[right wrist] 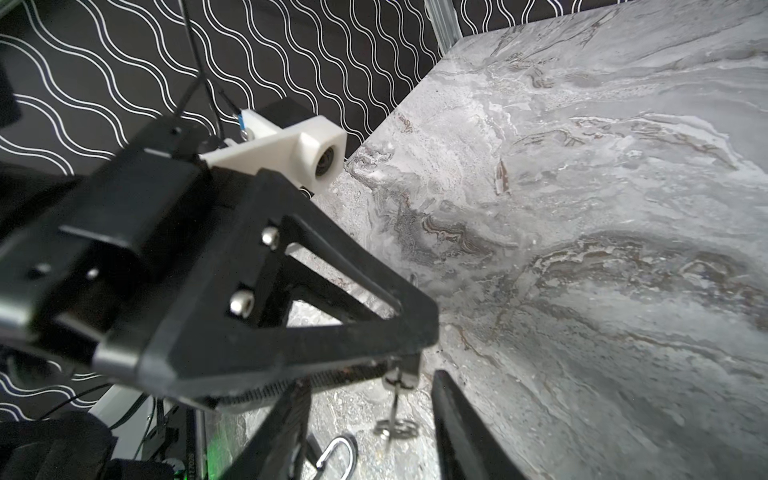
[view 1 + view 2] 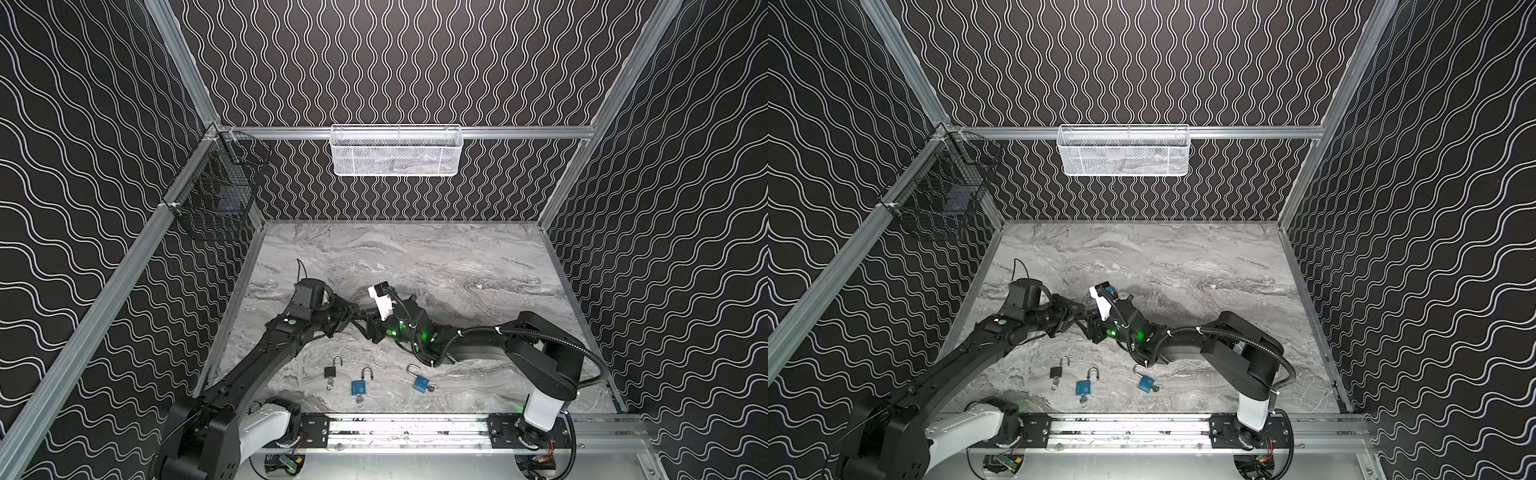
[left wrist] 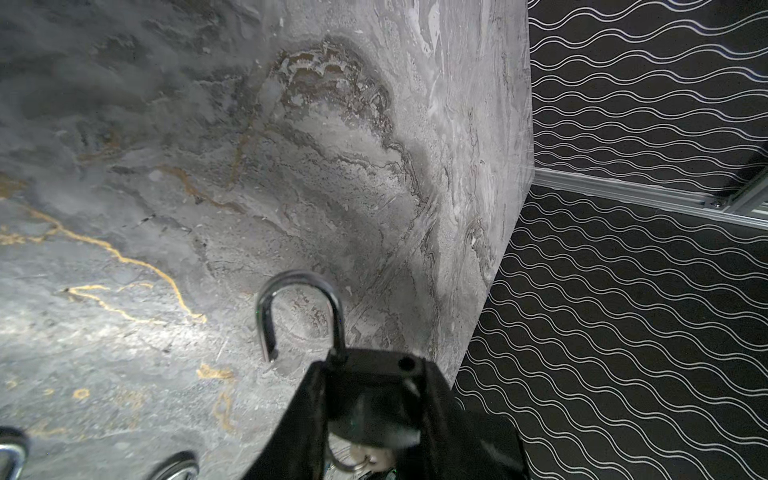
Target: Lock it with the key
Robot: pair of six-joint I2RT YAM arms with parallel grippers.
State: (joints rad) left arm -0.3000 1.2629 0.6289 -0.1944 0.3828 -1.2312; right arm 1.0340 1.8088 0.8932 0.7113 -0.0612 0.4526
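In the left wrist view my left gripper is shut on a black padlock. Its silver shackle stands swung open above the marble table. A key with a ring hangs from the padlock's underside in the right wrist view. My right gripper is open, with one finger on each side of the key and neither touching it. In both top views the two grippers meet tip to tip above the table's middle left, the left facing the right.
Three more padlocks with open shackles lie near the front edge: a black one and two blue ones. A white mesh basket hangs on the back wall and a black wire basket on the left wall.
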